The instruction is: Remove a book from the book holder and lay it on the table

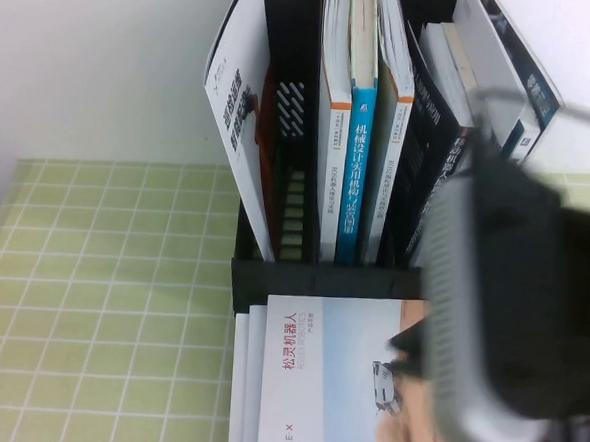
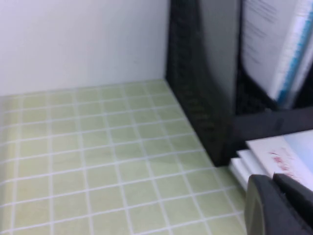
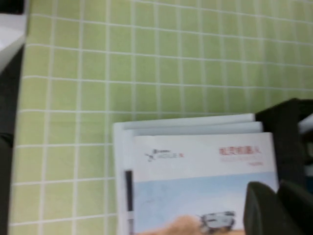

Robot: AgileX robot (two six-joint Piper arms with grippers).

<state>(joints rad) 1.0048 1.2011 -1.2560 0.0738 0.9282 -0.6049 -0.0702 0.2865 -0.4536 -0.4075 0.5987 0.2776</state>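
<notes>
Several identical white-and-pale-blue books (image 1: 335, 384) lie stacked flat on the green checked table (image 1: 100, 289), right in front of the black book holder (image 1: 322, 278). My right gripper (image 1: 407, 353) hovers over the top book near its vehicle picture. In the right wrist view its fingers (image 3: 261, 210) are together and empty above the book (image 3: 195, 166), with the holder (image 3: 286, 137) beside it. My left gripper (image 2: 274, 196) is shut and empty, raised beside the stack (image 2: 283, 152) and the holder (image 2: 195, 88). It is out of the high view.
A white booklet with black characters (image 1: 236, 117) leans in the holder's left compartment. A blue-spined book (image 1: 357, 165) stands among upright books in the middle, dark books (image 1: 434, 159) on the right. A white wall (image 1: 104, 59) stands behind. Bare cloth lies to the left.
</notes>
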